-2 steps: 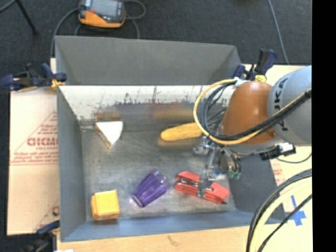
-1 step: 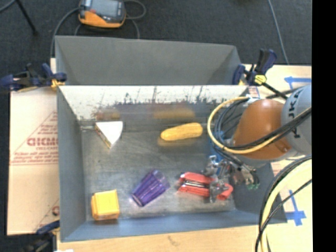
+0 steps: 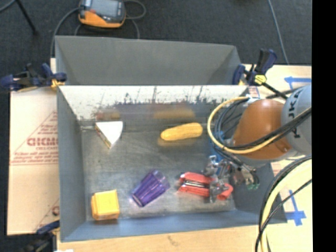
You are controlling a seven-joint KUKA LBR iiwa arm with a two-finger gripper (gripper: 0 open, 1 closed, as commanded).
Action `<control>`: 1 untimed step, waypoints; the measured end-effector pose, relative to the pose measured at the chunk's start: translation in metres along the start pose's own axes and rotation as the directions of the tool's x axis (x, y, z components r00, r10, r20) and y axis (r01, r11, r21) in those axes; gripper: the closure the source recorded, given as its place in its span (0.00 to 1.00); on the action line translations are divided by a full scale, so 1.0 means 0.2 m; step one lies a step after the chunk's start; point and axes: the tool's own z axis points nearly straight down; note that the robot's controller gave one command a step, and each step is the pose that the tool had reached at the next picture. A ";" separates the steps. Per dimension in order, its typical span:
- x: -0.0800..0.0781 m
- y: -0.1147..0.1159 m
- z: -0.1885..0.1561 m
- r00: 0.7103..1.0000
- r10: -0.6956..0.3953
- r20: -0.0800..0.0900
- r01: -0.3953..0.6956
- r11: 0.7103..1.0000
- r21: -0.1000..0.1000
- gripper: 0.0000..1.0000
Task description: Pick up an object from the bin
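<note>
A grey metal bin is seen from above, and the arm is brought in from 3 o'clock. An orange cover is carried on the wrist, and looped yellow and dark cables are hung round it.

The gripper is found low at 4 o'clock in the bin, close to the right wall. It is placed over the right end of a red thing, perhaps a small clamp or a pair of pliers with red handles, which is laid flat on the floor of the bin with its length running from 9 to 3 o'clock. Whether the gripper is open or closed cannot be told, since its tip is lost among the metal parts and the red shape beneath. Contact between the two cannot be judged either.

The other things are spread well apart. A purple ribbed cup is laid on its side at 6 o'clock, just beside the left end of the red thing. A yellow block is set at 7 o'clock, near the front left corner. A white wedge is placed at 10 o'clock, close to the back wall. A yellow corn cob is laid at 1 o'clock, well apart from the gripper.
</note>
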 end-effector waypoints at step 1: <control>0.01 0.00 -0.17 1.000 0.021 -0.012 -0.021 1.000 -0.001 1.00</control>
